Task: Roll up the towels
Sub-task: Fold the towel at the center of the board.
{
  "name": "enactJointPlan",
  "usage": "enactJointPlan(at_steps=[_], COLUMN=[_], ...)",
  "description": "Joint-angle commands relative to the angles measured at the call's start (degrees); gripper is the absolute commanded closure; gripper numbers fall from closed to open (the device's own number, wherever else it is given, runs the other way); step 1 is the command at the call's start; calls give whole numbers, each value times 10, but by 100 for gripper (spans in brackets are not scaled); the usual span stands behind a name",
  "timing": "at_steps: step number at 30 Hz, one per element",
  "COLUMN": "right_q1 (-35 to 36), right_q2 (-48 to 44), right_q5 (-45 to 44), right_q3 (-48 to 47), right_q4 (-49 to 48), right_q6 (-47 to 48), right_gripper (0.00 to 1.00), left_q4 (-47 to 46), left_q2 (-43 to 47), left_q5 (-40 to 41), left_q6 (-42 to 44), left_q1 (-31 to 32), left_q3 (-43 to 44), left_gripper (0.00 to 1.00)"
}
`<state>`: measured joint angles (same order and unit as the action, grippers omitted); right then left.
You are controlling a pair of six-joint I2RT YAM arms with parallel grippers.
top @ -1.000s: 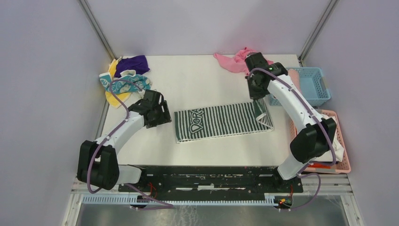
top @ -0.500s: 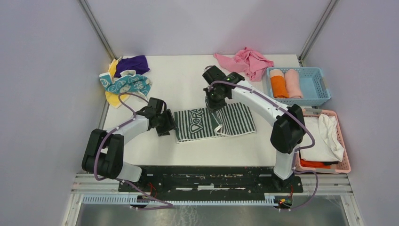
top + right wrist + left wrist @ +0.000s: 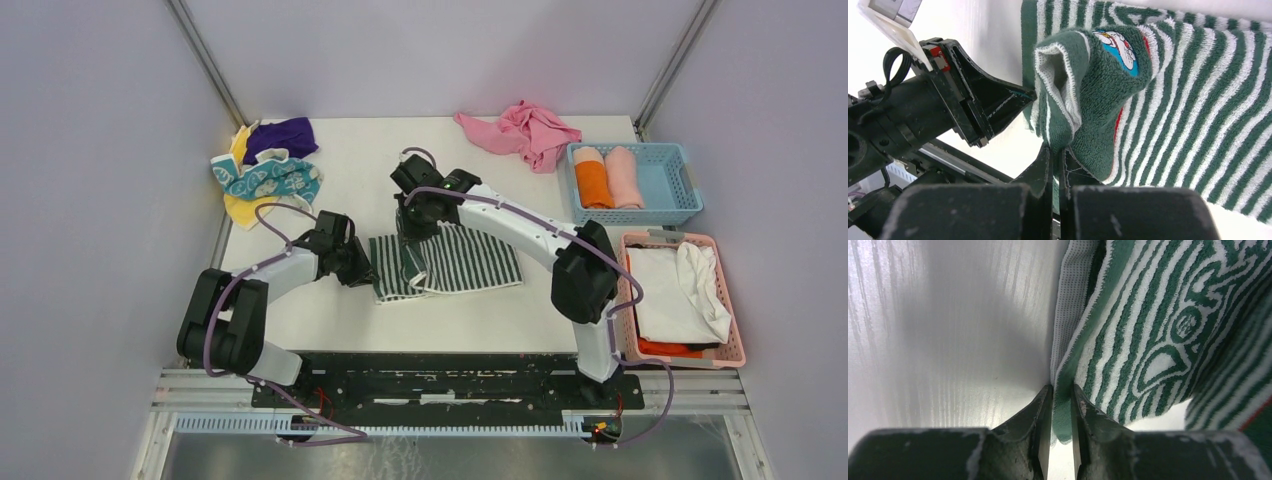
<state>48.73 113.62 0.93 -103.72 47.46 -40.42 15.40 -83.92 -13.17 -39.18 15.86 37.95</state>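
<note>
The green-and-white striped towel (image 3: 465,262) lies mid-table, its right end doubled over to the left. My right gripper (image 3: 415,228) is shut on that folded-over end (image 3: 1088,75), held just above the towel's left part. My left gripper (image 3: 370,272) sits at the towel's left edge, its jaws shut on the green hem (image 3: 1062,412). The left gripper's black fingers (image 3: 998,102) show in the right wrist view, close beside the fold. The teal-and-white towel (image 3: 268,180), the yellow one (image 3: 238,208) and the purple one (image 3: 283,135) lie heaped at the far left.
A pink cloth (image 3: 520,130) lies crumpled at the back. At the right, a blue basket (image 3: 690,190) holds rolled orange and pink towels. In front of it a pink basket (image 3: 735,330) holds white fabric. The table's left edge runs just past the towel heap.
My right gripper carried the striped towel's right end leftward across it, folding the towel over. My left gripper slid to the towel's left edge and closed on the hem.
</note>
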Motion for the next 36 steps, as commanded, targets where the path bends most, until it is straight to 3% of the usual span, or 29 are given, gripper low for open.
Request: enactJointPlan(at_steps=[1, 18, 27, 36], right_q1=[13, 30, 31, -19], right_q2=[24, 135, 120, -65], right_q5=[-11, 47, 81, 70], right_q3=[-27, -75, -51, 103], right_q4=[-52, -76, -102, -144], right_q6=[-34, -65, -45, 25], right_gripper=[99, 97, 73, 54], left_q4=[-13, -4, 29, 103], left_q2=[-8, -1, 20, 105], left_q5=[-4, 20, 59, 133], left_q6=[-13, -12, -16, -21], left_q1=[3, 14, 15, 14], left_q3=[-13, -13, -6, 16], left_gripper=[73, 75, 70, 48])
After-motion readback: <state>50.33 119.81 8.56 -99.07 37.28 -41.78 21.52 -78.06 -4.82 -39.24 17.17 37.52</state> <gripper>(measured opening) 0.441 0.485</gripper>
